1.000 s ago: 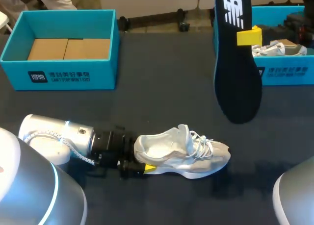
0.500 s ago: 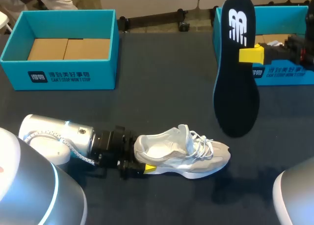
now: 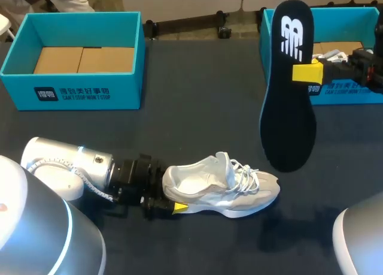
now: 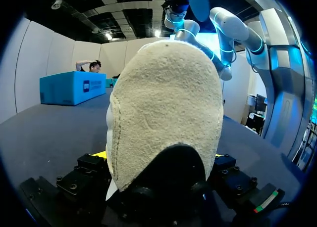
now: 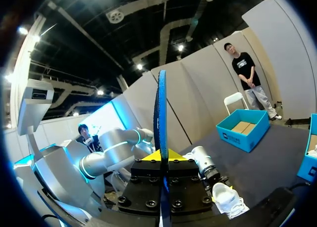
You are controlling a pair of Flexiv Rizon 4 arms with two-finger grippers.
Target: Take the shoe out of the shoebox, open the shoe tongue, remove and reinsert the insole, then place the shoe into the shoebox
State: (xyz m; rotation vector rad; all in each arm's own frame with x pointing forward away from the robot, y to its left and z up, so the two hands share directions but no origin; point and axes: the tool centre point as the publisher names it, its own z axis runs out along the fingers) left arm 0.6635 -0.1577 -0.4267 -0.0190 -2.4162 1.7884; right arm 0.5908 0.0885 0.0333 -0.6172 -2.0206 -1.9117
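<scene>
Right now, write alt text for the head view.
The right gripper holds a black insole above the table; the left gripper grips the heel of a white shoe lying on it. Teal shoeboxes stand at both far corners.

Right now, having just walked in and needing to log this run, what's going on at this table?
The left gripper holds the white shoe by its heel, sole down on the table. The right gripper holds the dark insole upright in the air above the table, so the insole is out of the shoe. The teal shoebox at the far left has no shoe in it.
</scene>
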